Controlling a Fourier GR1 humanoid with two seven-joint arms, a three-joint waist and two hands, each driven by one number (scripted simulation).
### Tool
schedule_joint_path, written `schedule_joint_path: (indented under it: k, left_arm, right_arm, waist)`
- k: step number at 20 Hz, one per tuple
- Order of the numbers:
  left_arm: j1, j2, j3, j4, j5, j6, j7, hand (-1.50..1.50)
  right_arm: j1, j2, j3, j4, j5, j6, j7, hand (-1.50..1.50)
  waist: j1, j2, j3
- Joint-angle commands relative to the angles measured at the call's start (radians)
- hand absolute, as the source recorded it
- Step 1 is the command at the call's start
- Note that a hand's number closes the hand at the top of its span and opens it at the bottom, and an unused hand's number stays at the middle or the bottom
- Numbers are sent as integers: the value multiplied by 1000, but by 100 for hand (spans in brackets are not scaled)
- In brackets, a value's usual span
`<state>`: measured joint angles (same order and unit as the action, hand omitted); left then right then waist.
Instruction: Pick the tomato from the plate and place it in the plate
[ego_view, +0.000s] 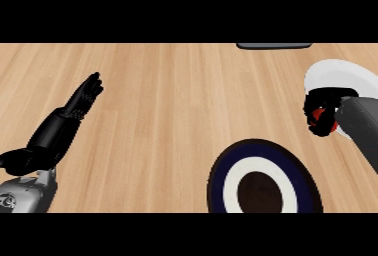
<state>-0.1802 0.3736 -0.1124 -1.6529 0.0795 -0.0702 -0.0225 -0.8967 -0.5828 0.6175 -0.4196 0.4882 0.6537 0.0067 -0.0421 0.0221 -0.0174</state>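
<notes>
While the right hand (322, 116) is curled round the red tomato (318, 115) over the white plate (341, 74), the dark-rimmed plate (263, 182) is seen toward seven o'clock from it, nearer this hand than the left. One tomato and two plates are counted. At the left edge, the left hand (80, 104) is held open, resting, fingers straight.

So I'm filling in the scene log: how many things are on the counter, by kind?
Plates: 2, a white plate at right and a dark blue plate near the front.
Tomatoes: 1, the tomato inside the curled right hand.
Dark flat object at the far edge: 1.
Total: 4.
</notes>
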Motion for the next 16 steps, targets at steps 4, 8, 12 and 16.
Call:
schedule_joint_path:
  k: [4, 8, 12, 16]
  left_arm:
    - [-5, 7, 5, -8, -5, 3, -2, 0]
    - [-13, 2, -10, -14, -3, -10, -7, 0]
    - [-31, 5, -26, -29, -1, -30, -6, 0]
    - [-50, -4, -55, -36, -6, -47, -15, 0]
  right_arm:
    - [-104, -188, -106, 217, -3, -155, 381, 150]
    - [-197, -256, -136, 292, -1, -278, 621, 150]
    - [-289, -305, -146, 352, 7, -419, 879, 150]
    - [-359, -312, -125, 402, 37, -563, 1153, 150]
  waist:
    - [34, 16, -5]
    - [92, 27, -6]
    - [158, 35, -3]
    - [215, 59, 0]
